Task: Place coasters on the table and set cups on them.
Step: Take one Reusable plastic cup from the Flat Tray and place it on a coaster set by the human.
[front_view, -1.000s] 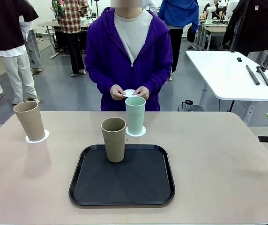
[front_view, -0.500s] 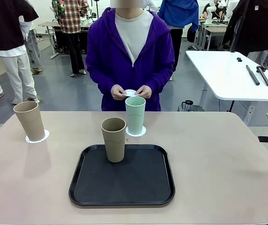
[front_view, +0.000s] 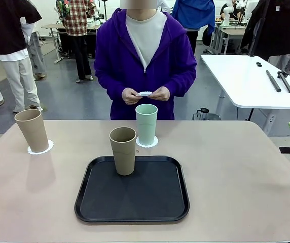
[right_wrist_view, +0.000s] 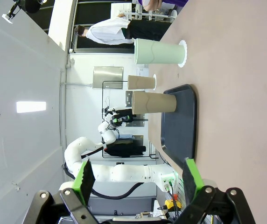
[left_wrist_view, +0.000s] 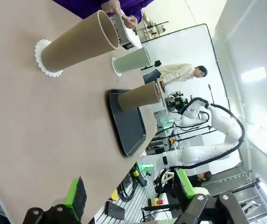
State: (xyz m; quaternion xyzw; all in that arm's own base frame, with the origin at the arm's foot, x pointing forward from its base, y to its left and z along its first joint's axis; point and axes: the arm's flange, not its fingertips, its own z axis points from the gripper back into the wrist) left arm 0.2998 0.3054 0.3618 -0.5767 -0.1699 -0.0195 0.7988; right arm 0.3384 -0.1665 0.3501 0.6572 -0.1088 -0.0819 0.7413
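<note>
While upright — three cups [front_view: 32,130] [front_view: 122,150] [front_view: 146,124], three coasters [front_view: 50,147] [front_view: 154,142] [front_view: 144,93]

left wrist view, rolled sideways. the table [left_wrist_view: 40,130] is spreading across the left side. a beige cup [left_wrist_view: 77,42] is standing on a coaster [left_wrist_view: 44,58]; beyond it a mint cup [left_wrist_view: 133,60] is standing on a second coaster [left_wrist_view: 113,65]. a second beige cup [left_wrist_view: 140,95] is standing on the black tray [left_wrist_view: 129,126]. a person's hands [left_wrist_view: 112,5] are pinching something small and white at the top edge. the left gripper [left_wrist_view: 129,191] is holding its green-padded fingers [left_wrist_view: 73,198] wide apart, nothing between them.
</note>
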